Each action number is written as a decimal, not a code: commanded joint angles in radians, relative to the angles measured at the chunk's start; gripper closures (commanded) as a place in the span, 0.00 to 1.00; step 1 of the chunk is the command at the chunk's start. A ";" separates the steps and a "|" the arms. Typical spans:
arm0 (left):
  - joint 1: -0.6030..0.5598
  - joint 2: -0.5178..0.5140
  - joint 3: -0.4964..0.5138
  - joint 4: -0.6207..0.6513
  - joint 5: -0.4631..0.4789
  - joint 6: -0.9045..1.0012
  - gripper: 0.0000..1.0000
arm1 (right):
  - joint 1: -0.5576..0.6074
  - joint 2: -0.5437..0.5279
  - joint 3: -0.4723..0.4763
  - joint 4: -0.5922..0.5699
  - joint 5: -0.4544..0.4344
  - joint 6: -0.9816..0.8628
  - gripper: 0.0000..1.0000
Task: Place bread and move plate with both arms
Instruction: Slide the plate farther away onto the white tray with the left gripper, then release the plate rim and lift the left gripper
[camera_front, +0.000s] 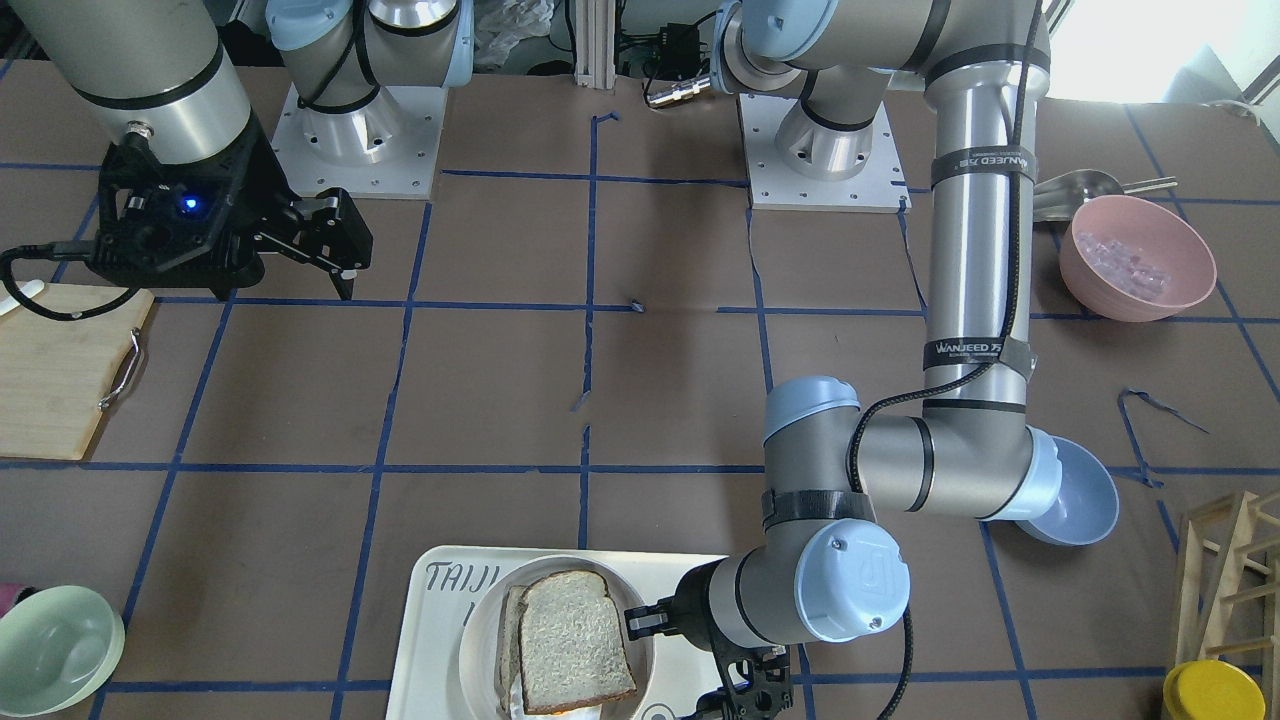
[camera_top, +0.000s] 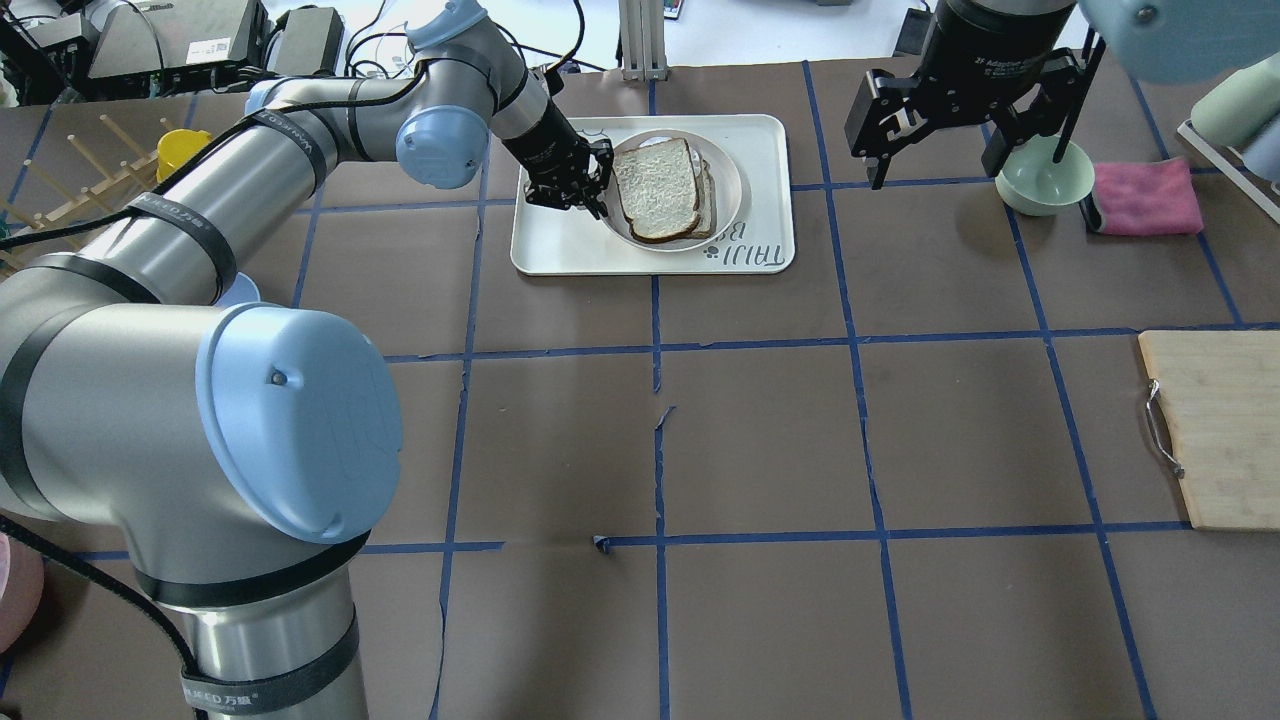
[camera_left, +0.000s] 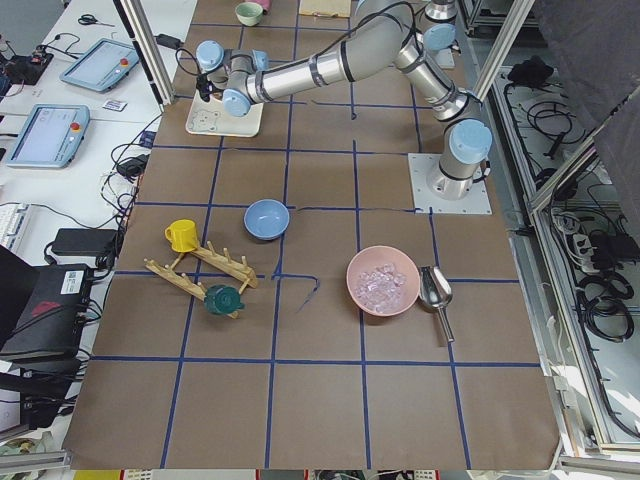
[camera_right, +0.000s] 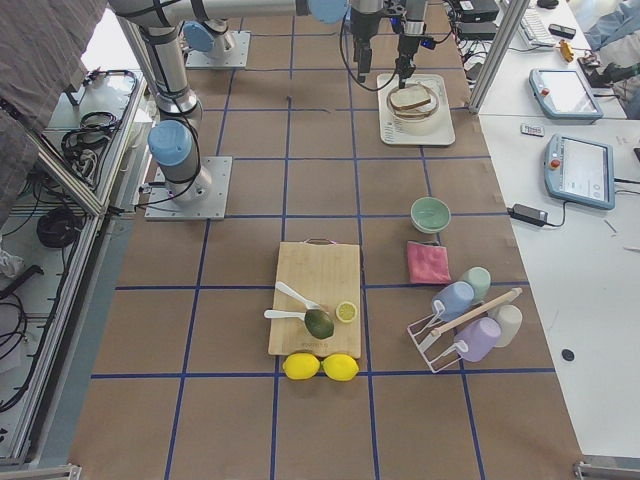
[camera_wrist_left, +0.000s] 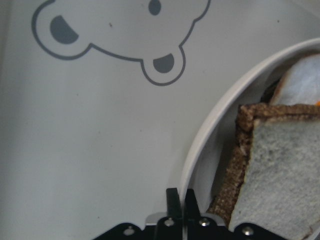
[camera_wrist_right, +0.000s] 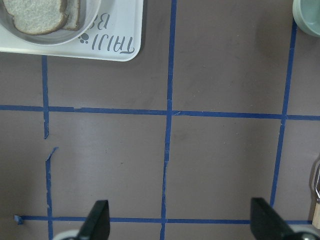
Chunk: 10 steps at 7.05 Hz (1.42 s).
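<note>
Closest in the overhead view is the left arm (camera_top: 290, 420), its big blue-capped joint filling the lower left corner. Beyond it lies the brown table (camera_top: 760, 440) with its blue tape grid, and a wooden cutting board (camera_top: 1215, 430) at the right edge.

Further out sits a pale tray (camera_top: 560, 250), and on it the plate (camera_top: 730, 165). The bread (camera_top: 655, 190) lies on the plate, on top of a paler slice that juts out on one side, so the placing looks done and letting go of the plate is what remains.

The left gripper (camera_top: 595, 195) is at the plate's left rim. In the wrist view its fingers are almost together with the rim running in between them, so I judge it pinched on the rim. The dark crust lies just beside the inner finger.

Furthest back, the right gripper (camera_top: 935, 165) hangs over bare table with its fingers spread wide and nothing in them. It is well apart from the plate and near a green bowl (camera_top: 1045, 175).

The main risk is pulling away before the rim is free. The plate would likely tip with the left gripper and the loosely stacked slices could slide off. A thin rim hold may also slip, or drag the tray along. The right gripper, coming in at the opposite rim, could nudge the jutting slice.
</note>
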 joint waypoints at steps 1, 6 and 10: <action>0.001 -0.004 -0.008 0.001 0.004 0.016 0.05 | 0.000 0.000 0.001 0.000 0.001 0.001 0.00; 0.001 0.151 -0.018 -0.106 0.215 0.097 0.00 | -0.002 0.000 0.001 0.000 0.000 0.000 0.00; 0.010 0.384 -0.101 -0.300 0.355 0.105 0.00 | -0.002 0.000 -0.001 0.000 0.003 -0.002 0.00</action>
